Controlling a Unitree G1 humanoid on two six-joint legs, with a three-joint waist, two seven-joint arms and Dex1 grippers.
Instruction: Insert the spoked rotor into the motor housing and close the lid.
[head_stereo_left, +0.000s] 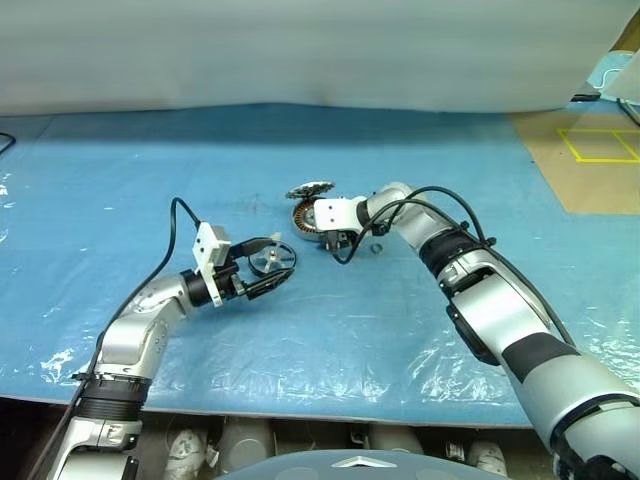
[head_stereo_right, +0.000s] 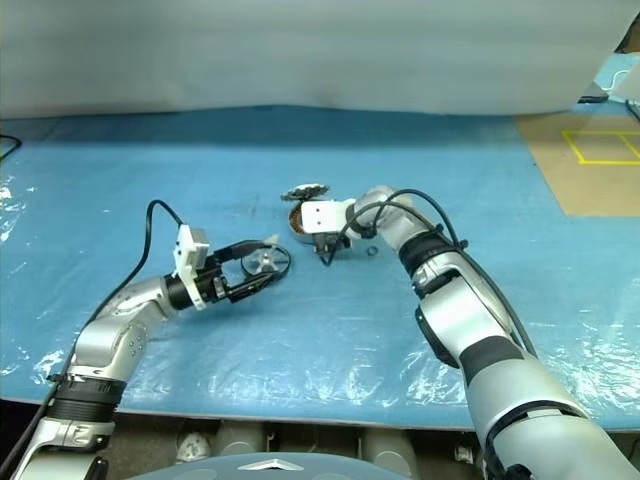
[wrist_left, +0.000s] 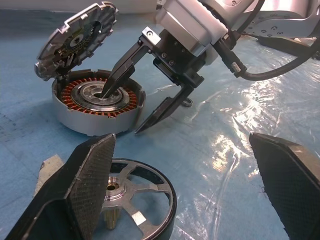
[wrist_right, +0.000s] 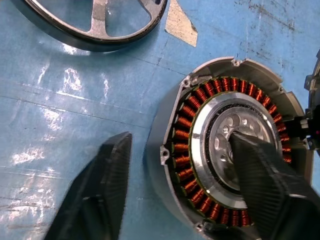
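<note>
The spoked rotor (wrist_left: 135, 197) lies flat on the blue sheet, silver spokes inside a dark rim. My left gripper (head_stereo_left: 275, 265) is open, level with the table, and the rotor sits between its fingers beside one pad (wrist_left: 92, 175). The motor housing (wrist_right: 161, 145) stands a little farther back, its copper windings showing. Its lid (wrist_left: 75, 37) is tipped up at the housing's far side, ribbed face inward. My right gripper (wrist_left: 124, 111) is open and straddles the housing's wall, with one finger (wrist_right: 260, 170) in the central hub and the other outside, a small gap from the wall.
A small metal ring (head_stereo_left: 378, 248) lies on the sheet just right of the housing. A scrap of pale tape (wrist_right: 181, 22) sticks to the sheet between rotor and housing. Brown board with yellow tape lines (head_stereo_left: 590, 160) lies at the back right. The table's front edge (head_stereo_left: 300, 405) is near.
</note>
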